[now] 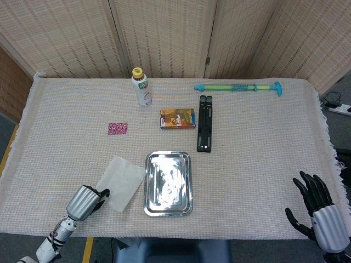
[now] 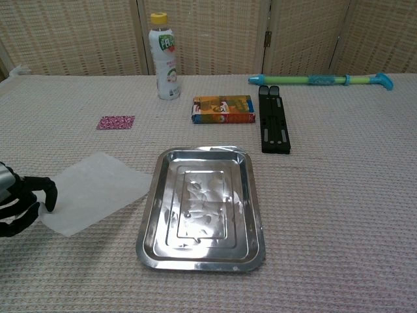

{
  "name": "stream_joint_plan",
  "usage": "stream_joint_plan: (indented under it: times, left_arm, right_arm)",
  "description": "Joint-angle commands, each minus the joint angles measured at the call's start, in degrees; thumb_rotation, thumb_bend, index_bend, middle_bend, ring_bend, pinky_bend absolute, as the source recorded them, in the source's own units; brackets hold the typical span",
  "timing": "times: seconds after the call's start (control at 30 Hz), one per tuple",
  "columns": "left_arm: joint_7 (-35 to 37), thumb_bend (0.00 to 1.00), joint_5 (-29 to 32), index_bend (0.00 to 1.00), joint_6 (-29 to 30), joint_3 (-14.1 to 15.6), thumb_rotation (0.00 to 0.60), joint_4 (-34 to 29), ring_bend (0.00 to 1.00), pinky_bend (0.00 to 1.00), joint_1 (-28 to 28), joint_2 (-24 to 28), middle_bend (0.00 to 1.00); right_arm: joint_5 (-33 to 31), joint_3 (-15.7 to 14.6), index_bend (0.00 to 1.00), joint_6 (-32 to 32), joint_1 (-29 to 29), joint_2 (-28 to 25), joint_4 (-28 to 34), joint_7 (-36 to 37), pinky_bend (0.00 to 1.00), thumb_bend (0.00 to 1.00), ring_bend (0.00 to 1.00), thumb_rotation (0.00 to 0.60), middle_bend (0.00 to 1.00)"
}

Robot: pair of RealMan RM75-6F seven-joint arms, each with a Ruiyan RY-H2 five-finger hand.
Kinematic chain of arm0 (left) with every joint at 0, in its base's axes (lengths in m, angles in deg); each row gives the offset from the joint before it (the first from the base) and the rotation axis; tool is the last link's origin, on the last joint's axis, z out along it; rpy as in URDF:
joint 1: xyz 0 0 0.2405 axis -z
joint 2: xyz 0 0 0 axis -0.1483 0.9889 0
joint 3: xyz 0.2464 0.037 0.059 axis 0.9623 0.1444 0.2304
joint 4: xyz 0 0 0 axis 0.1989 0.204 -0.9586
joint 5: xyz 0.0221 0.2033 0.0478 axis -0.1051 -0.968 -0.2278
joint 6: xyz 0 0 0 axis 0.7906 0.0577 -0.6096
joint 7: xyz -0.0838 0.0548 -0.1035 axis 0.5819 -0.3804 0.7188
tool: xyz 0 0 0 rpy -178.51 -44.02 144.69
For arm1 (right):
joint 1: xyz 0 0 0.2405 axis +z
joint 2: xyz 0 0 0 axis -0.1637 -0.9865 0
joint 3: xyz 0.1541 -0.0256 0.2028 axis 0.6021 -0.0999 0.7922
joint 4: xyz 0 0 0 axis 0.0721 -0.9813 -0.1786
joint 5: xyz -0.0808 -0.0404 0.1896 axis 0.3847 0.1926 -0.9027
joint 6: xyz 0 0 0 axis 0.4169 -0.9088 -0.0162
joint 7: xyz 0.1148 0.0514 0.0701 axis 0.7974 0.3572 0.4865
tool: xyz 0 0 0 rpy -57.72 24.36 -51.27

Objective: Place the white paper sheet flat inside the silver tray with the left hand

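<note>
A: Head view. White paper sheet point(image 1: 119, 175) is partly lifted off the table cloth point(image 1: 66, 109) just left of the silver tray point(image 1: 168, 183), near edge touching or almost touching the rim, none of it inside. Left hand point(image 1: 85, 201) is at the sheet's near-left corner, fingers curled onto it. Pinch or just a press? A pinch.

B: Right hand point(image 1: 318, 211)?

A: Far right near the table edge, fingers spread, holding nothing.

B: Risk?

A: Thin sheet, corner-only contact. If it gets dragged it could buckle or fold against the tray rim and land creased, not flat. Weak pinch and it slips out on the lift.

B: Chest view?

A: Left hand point(image 2: 23, 203) shows at the left border, dark fingers point(image 2: 47, 193) hooked over the corner of the white paper sheet point(image 2: 94, 190). Thumb side is visible, and the corner is pinched between thumb and finger. This view shows the raised rim of the silver tray point(image 2: 148, 215), which the head view flattens. Right hand is out of frame here; only the head view has it. Bottle point(image 2: 163, 56), colourful box point(image 2: 223, 109), black bar point(image 2: 273, 127) sit behind, the last two close together.
</note>
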Motion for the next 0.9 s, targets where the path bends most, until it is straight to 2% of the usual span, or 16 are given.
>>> stream_joint_plan:
  times: [0.03, 0.27, 0.57, 0.73, 0.9]
  left_arm:
    - [-0.7, 0.65, 0.0, 0.58, 1.6, -0.6, 0.600, -1.0, 1.00, 1.00, 0.3, 0.8, 1.00]
    - [-5.4, 0.65, -0.1, 0.57, 4.2, -2.5, 0.600, -7.1, 1.00, 1.00, 1.7, 3.1, 1.00]
    - [-13.4, 0.65, -1.5, 0.57, 5.5, -4.3, 0.600, -18.9, 1.00, 1.00, 3.6, 7.2, 1.00]
    - [-18.0, 0.65, -3.1, 0.57, 3.5, -3.6, 0.600, -25.9, 1.00, 1.00, 4.3, 8.6, 1.00]
    - [-21.5, 0.65, -4.3, 0.56, -0.5, -2.6, 0.600, -26.9, 1.00, 1.00, 5.4, 5.6, 1.00]
  right_arm:
    - [0.0, 0.0, 0.00, 0.0, 0.0, 0.0, 0.0, 0.0, 0.00, 0.43, 0.00, 0.600, 0.00]
    - [0.5, -0.3, 0.00, -0.7, -0.2, -0.5, 0.6, 0.7, 0.00, 0.43, 0.00, 0.600, 0.00]
    - [1.5, -0.5, 0.00, -3.5, -1.2, -2.0, 1.2, 3.0, 0.00, 0.43, 0.00, 0.600, 0.00]
    - [2.2, -0.6, 0.00, -5.3, -1.7, -2.8, 1.5, 4.3, 0.00, 0.43, 0.00, 0.600, 0.00]
    - [2.2, -0.7, 0.00, -6.6, -2.1, -4.1, 2.2, 7.1, 0.00, 0.43, 0.00, 0.600, 0.00]
